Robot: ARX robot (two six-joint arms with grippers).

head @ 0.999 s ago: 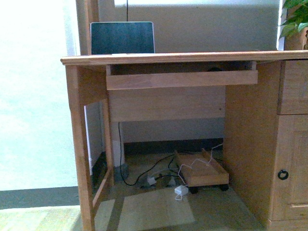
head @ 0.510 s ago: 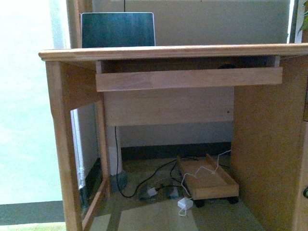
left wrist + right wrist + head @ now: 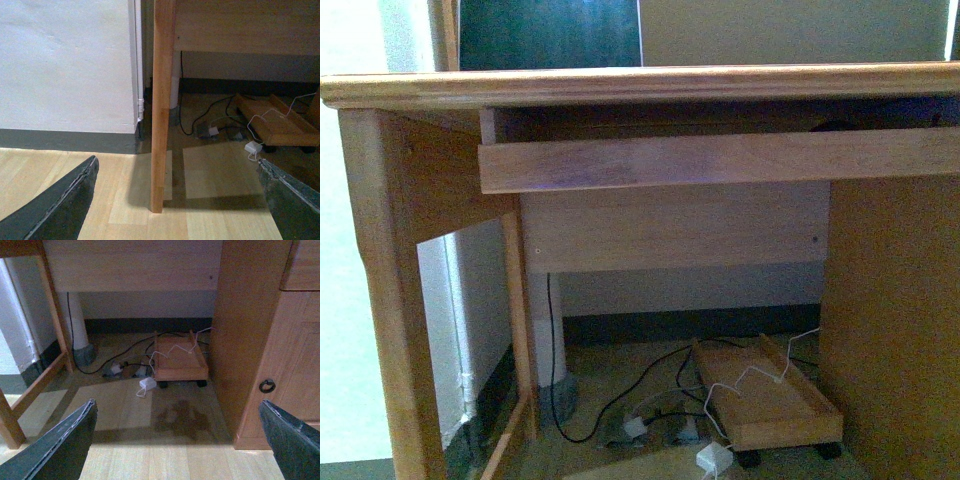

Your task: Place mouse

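While the dark grey domed mouse (image 3: 835,126) peeks over the pull-out tray (image 3: 720,160) of the light wooden desk (image 3: 620,85), left gripper (image 3: 176,161) and right gripper (image 3: 177,402) gape wide — both empty.

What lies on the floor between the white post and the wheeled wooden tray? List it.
Black cables, small plugs and a white charger with its white cord lie there. The right wrist view shows them best.

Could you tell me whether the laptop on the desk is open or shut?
Open: the laptop shows its dark screen upright above the desk top; base hidden.
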